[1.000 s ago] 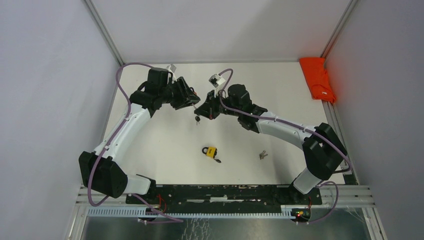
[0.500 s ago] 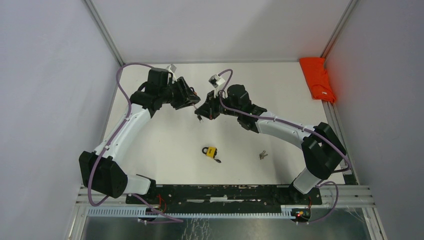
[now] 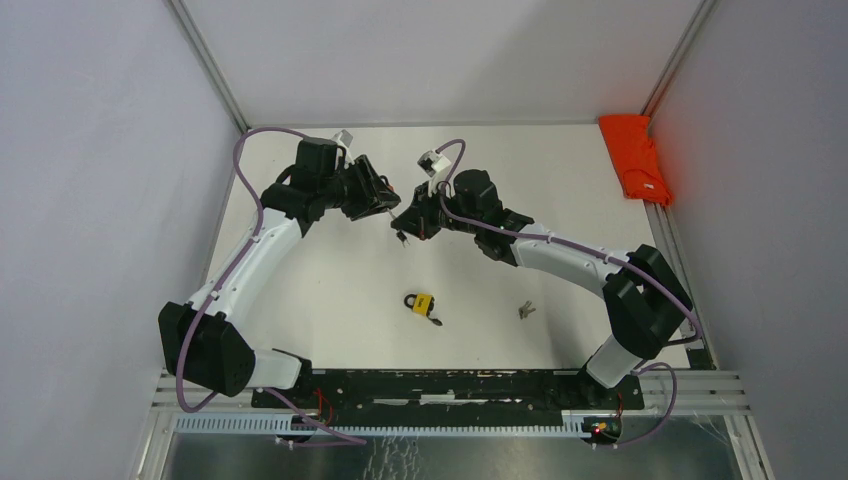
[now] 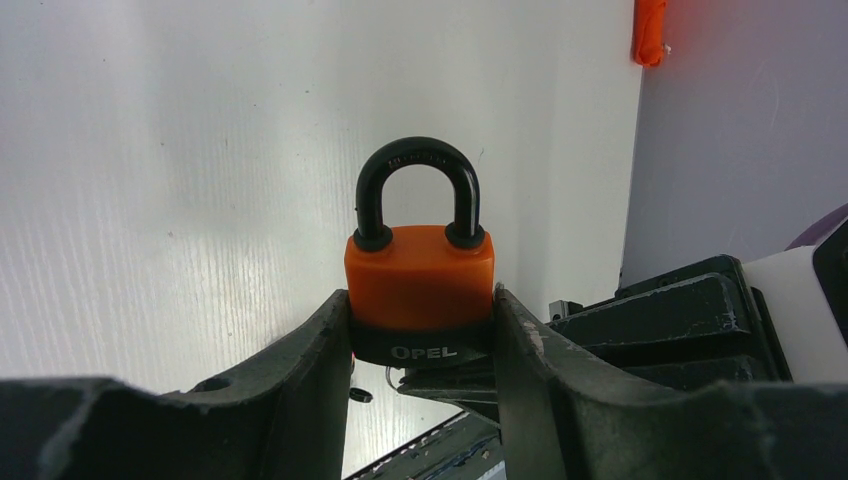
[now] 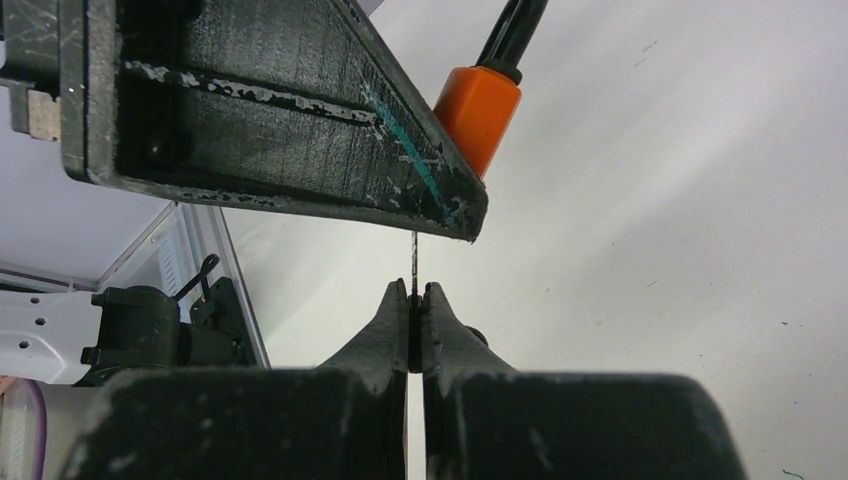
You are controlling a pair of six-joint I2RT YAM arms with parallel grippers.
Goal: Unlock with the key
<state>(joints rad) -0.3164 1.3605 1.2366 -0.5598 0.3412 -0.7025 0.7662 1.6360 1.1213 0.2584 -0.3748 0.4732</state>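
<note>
Two grippers: left gripper [image 4: 420, 300] clamped on orange padlock [image 4: 420, 272]; right gripper [image 5: 415, 300] pinched together on thin key [image 5: 414, 260], close by that padlock.

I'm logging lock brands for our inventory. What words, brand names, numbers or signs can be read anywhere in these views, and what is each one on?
"OPEL": white letters on the black lower band of the orange padlock.
Shackle of that padlock: faint stamped marks, too small to read.
Yellow padlock in the overhead view: any marking is too small to read.
Nothing else legible.
</note>
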